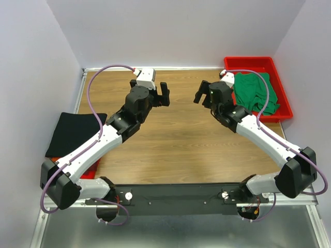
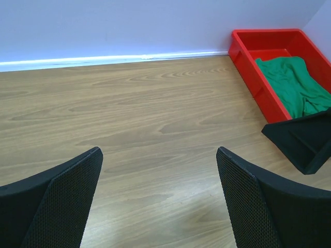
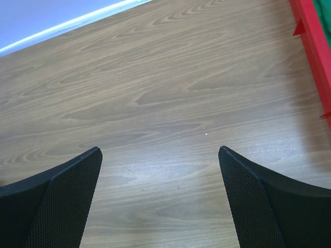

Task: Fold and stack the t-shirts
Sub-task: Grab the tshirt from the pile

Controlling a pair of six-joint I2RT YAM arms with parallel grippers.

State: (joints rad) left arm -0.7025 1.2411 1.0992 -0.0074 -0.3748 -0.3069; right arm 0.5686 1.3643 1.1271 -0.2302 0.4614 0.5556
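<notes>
Two arms over the table (image 1: 176, 134): left gripper (image 1: 164, 94) and right gripper (image 1: 201, 92) both spread wide, empty; green t-shirt (image 1: 253, 92) lies bunched in the red tray (image 1: 248, 60), far right; black t-shirt (image 1: 75, 133) lies folded at left edge.

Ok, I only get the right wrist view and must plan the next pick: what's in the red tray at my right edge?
Observer: A crumpled green shirt lies in the red tray, at the table's far right corner.
Operator: Any shirt elsewhere?
Observer: A black shirt lies flat at the table's left edge, beside the left arm.
Operator: And the left tool?
Observer: The left tool is open and empty, over bare wood, facing the back wall.
</notes>
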